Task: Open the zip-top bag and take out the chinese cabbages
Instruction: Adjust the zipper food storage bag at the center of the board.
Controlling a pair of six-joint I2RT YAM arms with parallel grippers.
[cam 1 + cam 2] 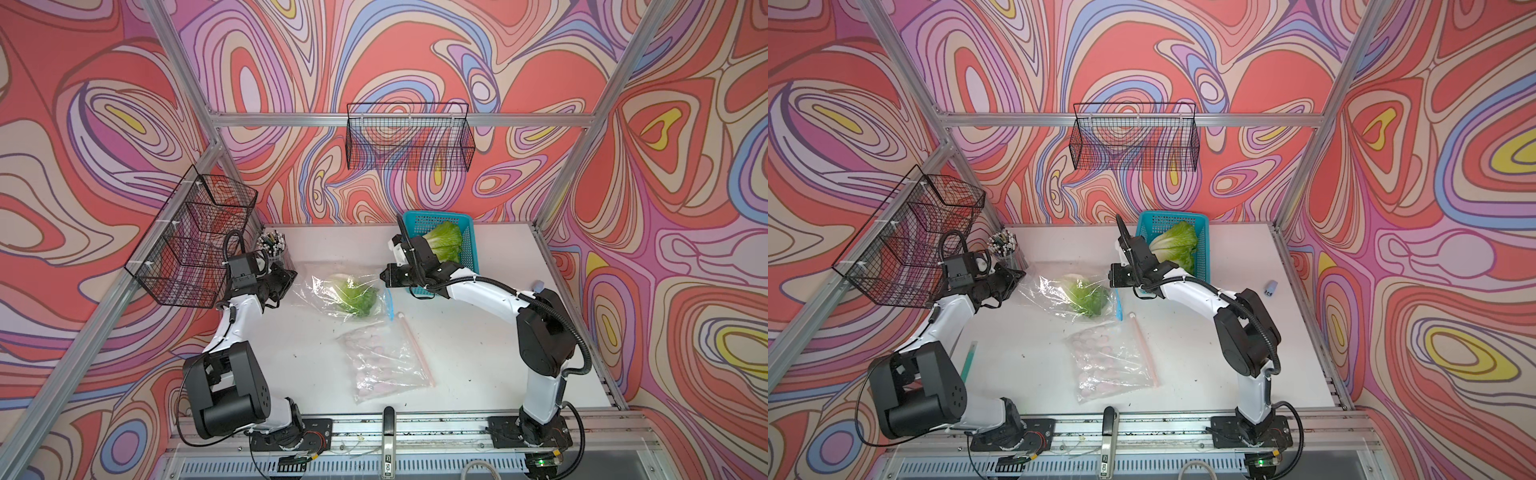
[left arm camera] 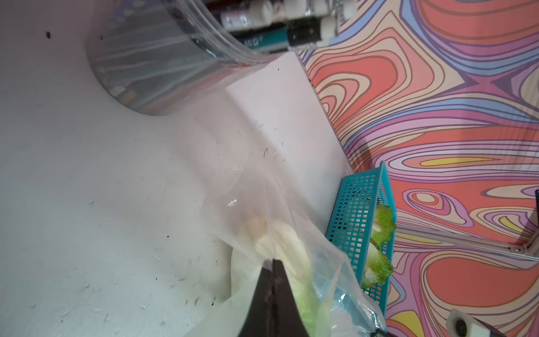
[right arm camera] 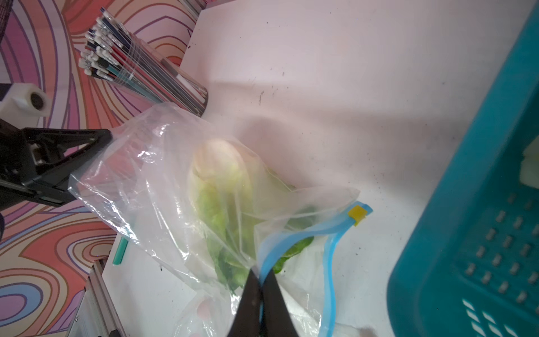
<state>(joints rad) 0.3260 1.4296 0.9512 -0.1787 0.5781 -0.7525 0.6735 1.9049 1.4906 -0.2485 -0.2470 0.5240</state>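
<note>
**Last head in the bag.** The right pincer [image 3: 260,272], jaws pressed together on one lip of the blue zip rim [image 3: 332,233], holds the mouth of the zip-top bag [image 3: 163,181] apart over the middle of the table [image 1: 478,353]. Opposite it, the left pincer [image 2: 273,262] is clamped on the film at the bag's closed end.

Between the two, inside the bag, lies a chinese cabbage [image 3: 221,175]. Its long axis runs roughly from pincer to pincer, with the white base toward the left pincer. The green leaf tips point at the open mouth, just beyond the right pincer's tips, so the right arm is nearer the leaves. The yellow slider [image 3: 358,215] sits at the far end of the rim.

The right arm rises from the table's near edge, elbow high, with its forearm swung inward in front of the teal basket [image 1: 469,245]. At least one cabbage head [image 1: 446,241] rests there already. The left arm stretches toward the far left corner beside the pen cup [image 1: 272,245], wrist turned in toward the bag.

The head looks ready to leave leaves-first, probably by raising the closed end.
</note>
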